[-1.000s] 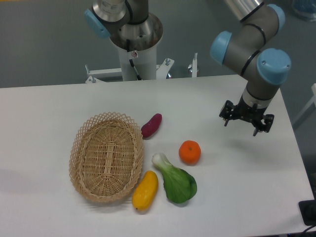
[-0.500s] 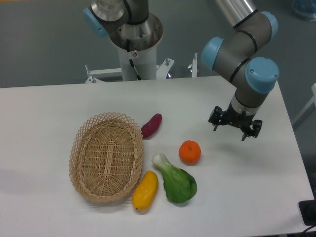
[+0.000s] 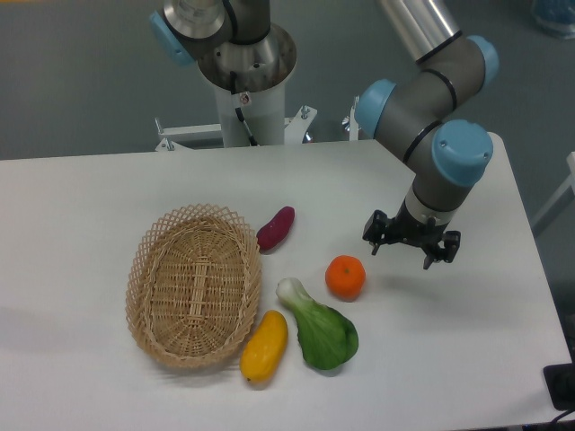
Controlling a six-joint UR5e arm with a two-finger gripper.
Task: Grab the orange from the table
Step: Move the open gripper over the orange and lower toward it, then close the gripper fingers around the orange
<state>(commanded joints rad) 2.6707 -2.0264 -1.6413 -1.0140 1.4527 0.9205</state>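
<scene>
Meanwhile, the gripper (image 3: 411, 250) hung above the table (image 3: 81, 197) with its jaws spread apart and nothing between them. Near them, down to their left in the view, sat the orange (image 3: 345, 277), touching neither finger, beside some greens (image 3: 319, 329).

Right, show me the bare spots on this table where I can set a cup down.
The table is bare left of the basket, along the far edge behind the purple vegetable, and at the near right corner beyond the gripper. It is crowded around the orange, bok choy and yellow fruit.
</scene>
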